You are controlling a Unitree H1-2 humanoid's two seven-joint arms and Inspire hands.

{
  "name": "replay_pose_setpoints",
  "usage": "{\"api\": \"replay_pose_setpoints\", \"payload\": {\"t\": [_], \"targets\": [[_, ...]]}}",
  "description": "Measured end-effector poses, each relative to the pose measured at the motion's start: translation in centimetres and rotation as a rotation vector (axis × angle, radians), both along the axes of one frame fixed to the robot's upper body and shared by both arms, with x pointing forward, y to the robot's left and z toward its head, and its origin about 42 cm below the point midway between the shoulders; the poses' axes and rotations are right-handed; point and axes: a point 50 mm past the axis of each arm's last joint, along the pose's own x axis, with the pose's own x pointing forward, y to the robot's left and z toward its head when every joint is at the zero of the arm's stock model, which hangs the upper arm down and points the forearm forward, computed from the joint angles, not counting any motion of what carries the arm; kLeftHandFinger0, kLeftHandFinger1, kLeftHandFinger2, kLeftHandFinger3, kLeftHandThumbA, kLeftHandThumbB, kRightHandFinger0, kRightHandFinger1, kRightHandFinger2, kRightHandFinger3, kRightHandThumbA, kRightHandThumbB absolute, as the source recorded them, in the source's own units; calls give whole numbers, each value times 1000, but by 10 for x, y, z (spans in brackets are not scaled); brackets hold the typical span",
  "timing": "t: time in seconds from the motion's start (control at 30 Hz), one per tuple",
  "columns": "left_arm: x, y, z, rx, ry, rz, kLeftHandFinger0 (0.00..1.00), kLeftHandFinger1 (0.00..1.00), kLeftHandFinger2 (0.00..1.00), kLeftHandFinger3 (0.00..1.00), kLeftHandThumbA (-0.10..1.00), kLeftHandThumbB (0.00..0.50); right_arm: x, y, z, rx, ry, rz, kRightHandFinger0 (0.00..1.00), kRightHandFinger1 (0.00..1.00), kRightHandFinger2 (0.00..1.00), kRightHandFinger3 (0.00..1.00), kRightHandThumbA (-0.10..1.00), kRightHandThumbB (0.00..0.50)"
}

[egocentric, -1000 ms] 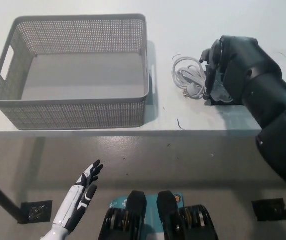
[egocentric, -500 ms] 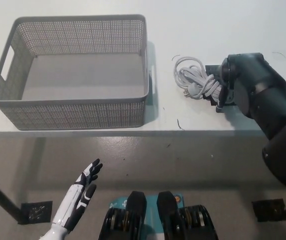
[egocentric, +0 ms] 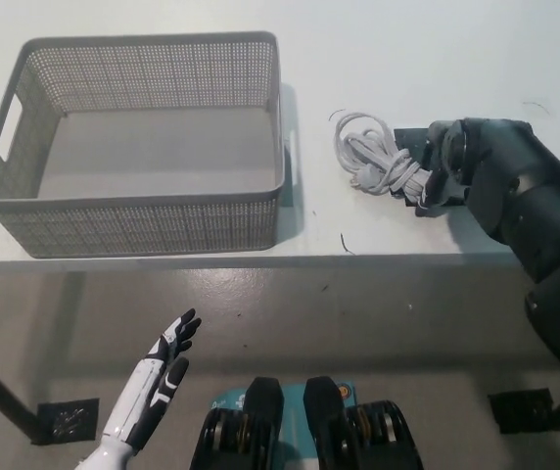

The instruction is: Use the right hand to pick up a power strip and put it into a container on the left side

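White table [egocentric: 456, 59] with grey mesh basket [egocentric: 133, 211] and corded power strip [egocentric: 383, 162].

The basket [egocentric: 133, 211] is pale grey, its walls pierced all over in a fine mesh pattern. The table [egocentric: 456, 59] is plain white. The coiled cord [egocentric: 370, 162] is off-white against the power strip's [egocentric: 412, 142] black body. The right hand [egocentric: 451, 162] is black; the left hand [egocentric: 158, 377] is white with black fingertips.

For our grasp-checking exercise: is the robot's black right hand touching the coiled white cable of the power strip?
Touching. In the head view the black right hand overlaps the coiled white cable, with no table showing between them.
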Motion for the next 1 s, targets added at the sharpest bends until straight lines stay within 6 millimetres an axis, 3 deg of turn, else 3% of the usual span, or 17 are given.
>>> {"api": "replay_pose_setpoints", "payload": {"t": [0.07, 0.1, 0.17, 0.23, 0.43, 0.47, 0.53, 0.6, 0.7, 0.8, 0.87, 0.9, 0.93, 0.97, 1.0], "targets": [[0, 0, 0, 0, 2, 0, 1000, 1000, 1000, 1000, 1000, 216, 0, -1, -1, 21, -24, 4, 0, 390, 830, 801, -100, 146], [0, 0, -1, 0, 4, 1, 1000, 1000, 1000, 1000, 1000, 222, 0, -2, -2, 35, -30, 4, 19, 440, 847, 875, -100, 159], [0, 0, -1, 1, 5, 1, 1000, 1000, 1000, 1000, 1000, 222, 0, -2, -4, 58, -41, 9, 1, 390, 739, 763, -100, 159], [0, 0, -1, 1, 5, 0, 1000, 1000, 1000, 1000, 1000, 225, 0, -2, -6, 79, -53, 14, 0, 374, 734, 772, -100, 127], [2, 0, 0, 1, 2, -1, 1000, 1000, 1000, 1000, 1000, 225, -1, -9, -11, 126, -79, 16, 20, 454, 787, 748, -100, 158], [2, 0, 0, 1, 1, -1, 1000, 1000, 1000, 1000, 1000, 225, -2, -11, -13, 138, -85, 17, 1, 415, 750, 707, -100, 182], [3, 0, 1, 1, -2, -2, 1000, 1000, 1000, 1000, 1000, 210, -2, -14, -14, 158, -96, 19, 0, 405, 797, 749, -100, 188], [5, -1, 2, 1, -5, -3, 1000, 1000, 1000, 1000, 1000, 214, -2, -16, -16, 177, -109, 25, 0, 364, 756, 757, -100, 186], [7, -1, 3, 1, -10, -4, 1000, 1000, 1000, 1000, 1000, 208, -3, -19, -18, 195, -124, 34, 0, 233, 634, 609, -100, 186], [9, -2, 5, 1, -15, -6, 1000, 1000, 1000, 1000, 1000, 212, -3, -22, -19, 212, -144, 40, 0, 130, 540, 473, -100, 226], [10, -2, 6, 1, -19, -6, 1000, 1000, 1000, 1000, 1000, 209, -3, -24, -20, 222, -175, 35, 0, 127, 616, 552, -100, 197], [11, -2, 6, 1, -20, -7, 1000, 1000, 1000, 1000, 1000, 203, -3, -25, -19, 228, -195, 37, 27, 198, 693, 624, -100, 190], [11, -2, 6, 1, -21, -7, 1000, 1000, 1000, 1000, 1000, 200, -3, -25, -18, 232, -209, 38, 4, 203, 599, 525, -100, 182], [12, -2, 7, 1, -23, -8, 1000, 1000, 1000, 1000, 1000, 191, -2, -26, -16, 238, -231, 40, 0, 149, 562, 496, -100, 162], [13, -2, 8, 1, -25, -9, 1000, 1000, 1000, 1000, 1000, 191, -2, -26, -15, 240, -243, 40, 0, 140, 585, 504, -100, 146]]}}
